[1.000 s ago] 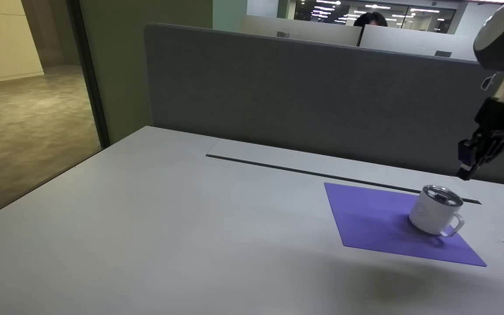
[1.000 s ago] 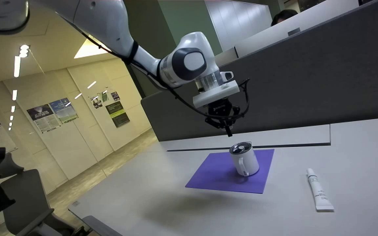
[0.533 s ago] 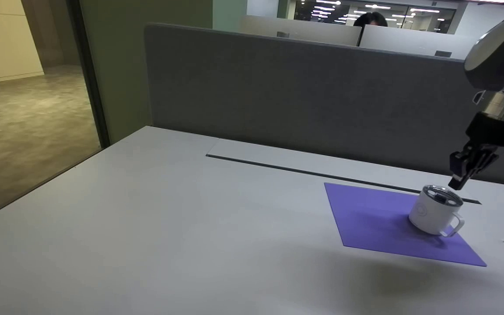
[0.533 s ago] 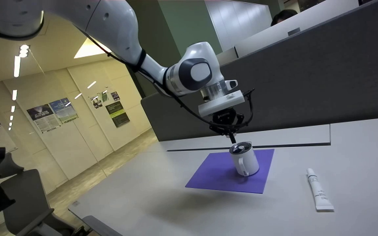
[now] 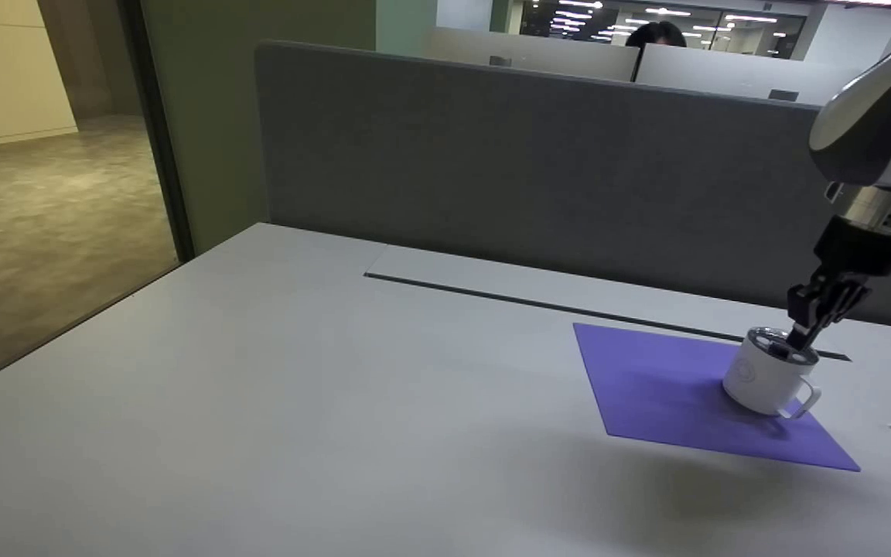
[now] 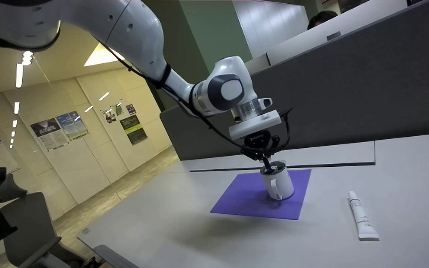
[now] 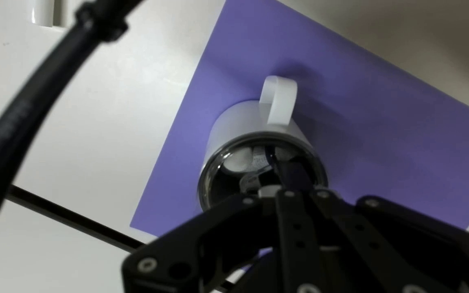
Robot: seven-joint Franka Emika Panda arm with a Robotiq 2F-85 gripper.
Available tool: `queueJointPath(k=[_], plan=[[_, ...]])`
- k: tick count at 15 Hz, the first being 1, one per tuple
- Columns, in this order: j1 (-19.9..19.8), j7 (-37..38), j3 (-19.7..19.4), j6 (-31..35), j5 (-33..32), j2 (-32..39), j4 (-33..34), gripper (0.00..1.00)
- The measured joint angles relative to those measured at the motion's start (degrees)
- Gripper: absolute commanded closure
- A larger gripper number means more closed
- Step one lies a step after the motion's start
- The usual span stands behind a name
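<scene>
Near one edge of the purple sheet (image 5: 662,387), the white mug (image 5: 759,383) stands upright with its lid (image 7: 242,169) on; the jaws are together, holding nothing, right at that lid, touching or just above, I cannot tell. Getting to the lid looks done, with neither mug nor lid gripped or lifted. Behind rises the grey partition (image 5: 492,170), while the widest room appears to run along the tabletop (image 5: 322,402), away from the white tube (image 6: 362,219).

In an exterior view, a white robot arm (image 6: 132,37) extends from upper left toward the right, wrist (image 6: 246,111) bent downward; its black gripper (image 6: 269,169) points down, slightly tilted, fingers (image 7: 295,176) together.
</scene>
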Motion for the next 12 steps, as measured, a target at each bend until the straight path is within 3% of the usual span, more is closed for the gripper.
queueJointPath(k=[12], plan=[[-1.2, 0.0, 1.6, 0.1, -0.3, 2.4, 1.5, 1.0]])
